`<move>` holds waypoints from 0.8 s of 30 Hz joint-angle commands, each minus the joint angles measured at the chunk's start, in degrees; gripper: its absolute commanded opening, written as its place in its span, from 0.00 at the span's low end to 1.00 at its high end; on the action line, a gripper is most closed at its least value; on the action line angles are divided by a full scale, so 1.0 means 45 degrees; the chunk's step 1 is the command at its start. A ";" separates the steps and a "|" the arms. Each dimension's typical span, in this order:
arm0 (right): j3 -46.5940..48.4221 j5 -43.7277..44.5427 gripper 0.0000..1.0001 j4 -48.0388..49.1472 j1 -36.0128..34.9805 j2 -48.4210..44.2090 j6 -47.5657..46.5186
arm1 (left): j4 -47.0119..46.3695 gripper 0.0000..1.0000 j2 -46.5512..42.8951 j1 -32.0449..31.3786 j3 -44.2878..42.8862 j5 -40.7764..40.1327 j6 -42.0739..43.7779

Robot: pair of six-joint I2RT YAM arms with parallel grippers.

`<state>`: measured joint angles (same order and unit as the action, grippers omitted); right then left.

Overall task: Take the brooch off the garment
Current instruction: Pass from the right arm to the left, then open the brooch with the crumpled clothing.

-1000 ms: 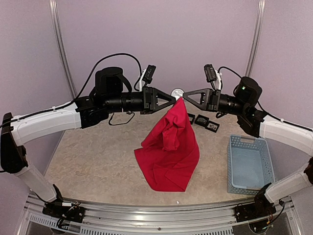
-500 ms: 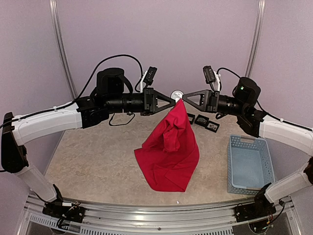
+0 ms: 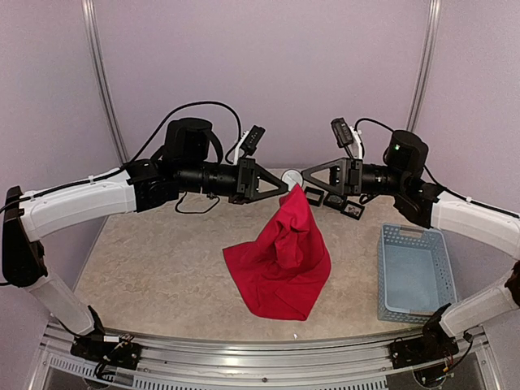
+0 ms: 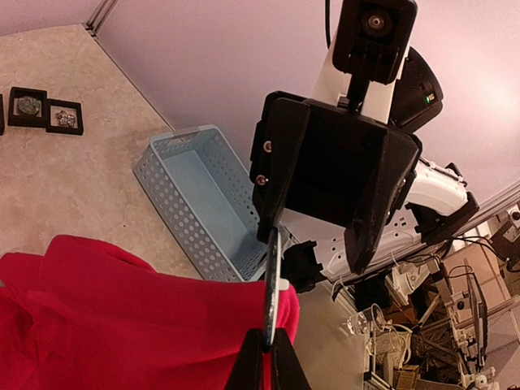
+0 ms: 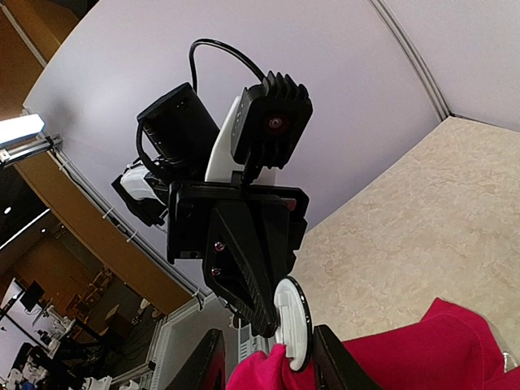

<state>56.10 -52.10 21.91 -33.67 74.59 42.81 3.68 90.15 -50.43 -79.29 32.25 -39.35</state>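
Observation:
The red garment [image 3: 284,260] hangs in a peak from the brooch [image 3: 292,176], a round white disc with a dark rim, and its lower part is heaped on the table. My left gripper [image 3: 286,188] is shut on the brooch's edge, which shows edge-on in the left wrist view [image 4: 273,284] above the red cloth [image 4: 122,317]. My right gripper [image 3: 305,172] faces it tip to tip. In the right wrist view its fingers [image 5: 207,361] stand apart, with the brooch [image 5: 292,321] and the cloth's peak [image 5: 422,349] between them.
A pale blue plastic basket [image 3: 414,272] stands at the right, near the front; it also shows in the left wrist view [image 4: 162,183]. Small black trays [image 3: 341,201] holding small items lie behind the garment. Bare beige tabletop lies to the left [image 3: 154,260].
Both grippers have dropped a little with the brooch between them. The garment's peak is lower and more cloth rests on the table.

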 commanded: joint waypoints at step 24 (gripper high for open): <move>0.1165 -0.0944 0.01 -0.2368 0.0035 0.1404 -0.1084 | 0.0393 0.00 0.0514 0.0020 -0.0905 0.0660 0.0452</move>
<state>59.27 -57.43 15.49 -33.67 79.31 39.72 6.55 92.16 -50.13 -81.25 33.82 -38.44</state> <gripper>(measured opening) 0.065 0.016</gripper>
